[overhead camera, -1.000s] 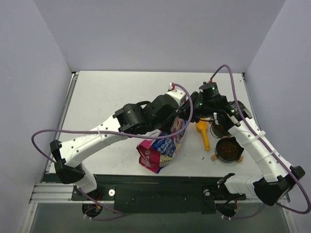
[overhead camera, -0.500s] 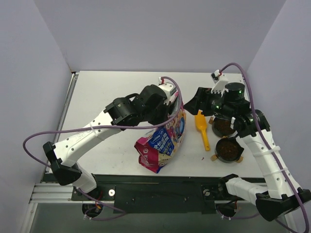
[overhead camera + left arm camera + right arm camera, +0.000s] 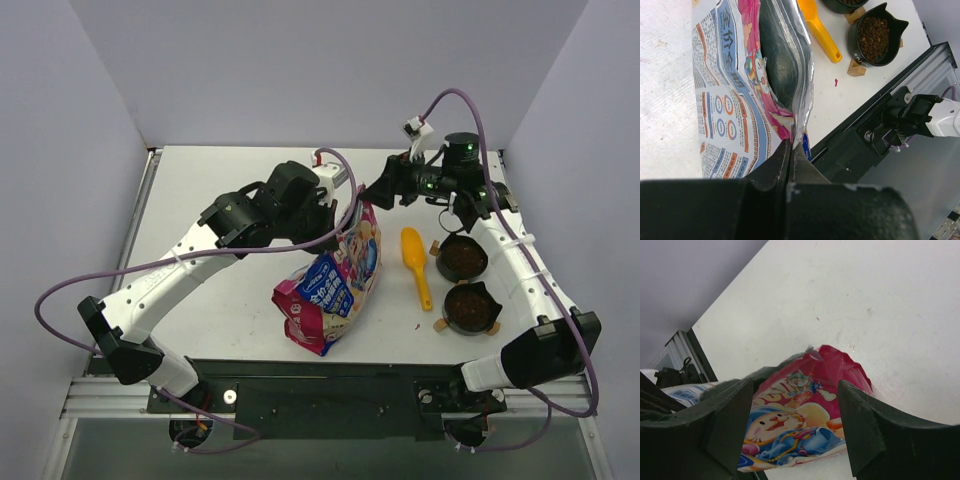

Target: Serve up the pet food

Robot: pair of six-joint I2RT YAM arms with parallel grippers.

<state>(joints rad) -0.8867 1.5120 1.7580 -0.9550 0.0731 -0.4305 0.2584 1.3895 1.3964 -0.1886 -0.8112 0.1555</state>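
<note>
The pet food (image 3: pixel 462 260) is dark-brown kibble filling two black bowls at the right; the nearer bowl's kibble (image 3: pixel 872 32) also shows in the left wrist view. A pink-and-blue cartoon bag (image 3: pixel 335 285) stands in the middle of the table. My left gripper (image 3: pixel 345 218) is shut on the bag's upper edge, with the foil rim pinched between its fingers (image 3: pixel 785 160). My right gripper (image 3: pixel 370 197) hovers just behind the bag's top, open. The bag (image 3: pixel 805 405) lies beyond its spread fingers (image 3: pixel 730 425), apart from them.
A yellow scoop (image 3: pixel 417 263) lies on the table between the bag and the bowls (image 3: pixel 490 322). The table's near edge and black rail (image 3: pixel 865 130) run close to the bag's base. White walls close in the left, back and right sides.
My right gripper has opened, let go of the bag and drawn back toward the rear. My left gripper has shut on the bag's top edge and shifted left.
</note>
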